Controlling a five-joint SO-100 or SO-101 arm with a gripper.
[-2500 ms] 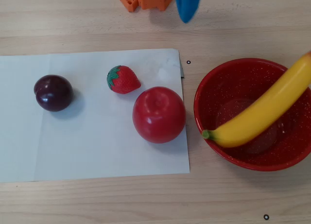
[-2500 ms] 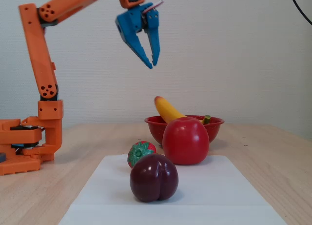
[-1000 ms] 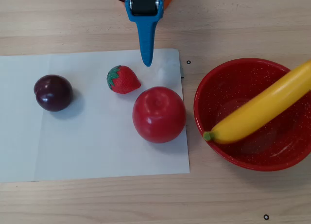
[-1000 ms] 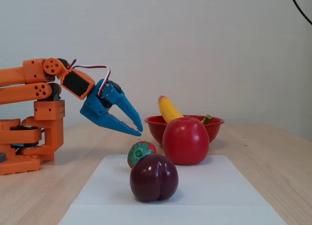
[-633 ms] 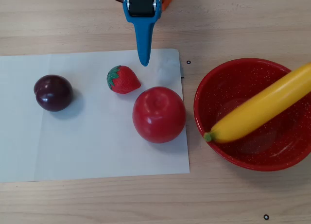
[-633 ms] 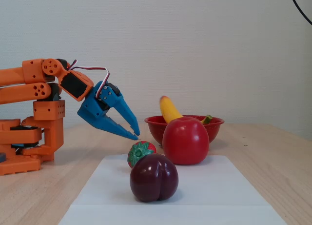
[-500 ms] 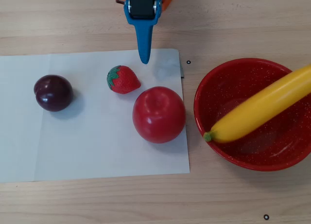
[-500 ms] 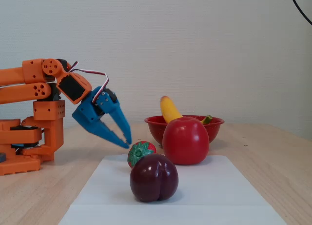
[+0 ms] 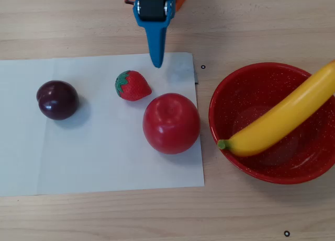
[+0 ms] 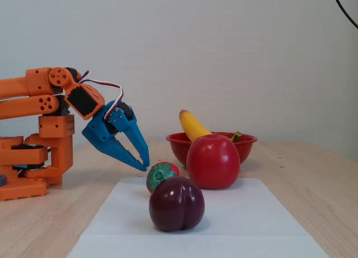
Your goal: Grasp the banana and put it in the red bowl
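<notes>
The yellow banana (image 9: 282,118) lies slanted across the red bowl (image 9: 251,89) at the right of the overhead view. Its green stem tip rests on the bowl's near-left rim and its other end sticks out over the right rim. In the fixed view the banana (image 10: 193,126) pokes up out of the red bowl (image 10: 246,140) behind the apple. My blue gripper (image 9: 157,63) hangs low over the paper's far edge, left of the bowl and just above the strawberry. In the fixed view the gripper (image 10: 145,166) points down with its tips together, holding nothing.
A white paper sheet (image 9: 99,162) carries a red apple (image 9: 171,123), a strawberry (image 9: 132,85) and a dark plum (image 9: 57,100). The orange arm base (image 10: 33,168) stands at the left of the fixed view. Bare wooden table (image 9: 157,215) surrounds the sheet.
The arm came down from high up to just above the paper's far edge. In the last half second the gripper hardly moved. The banana rocked slightly in the bowl.
</notes>
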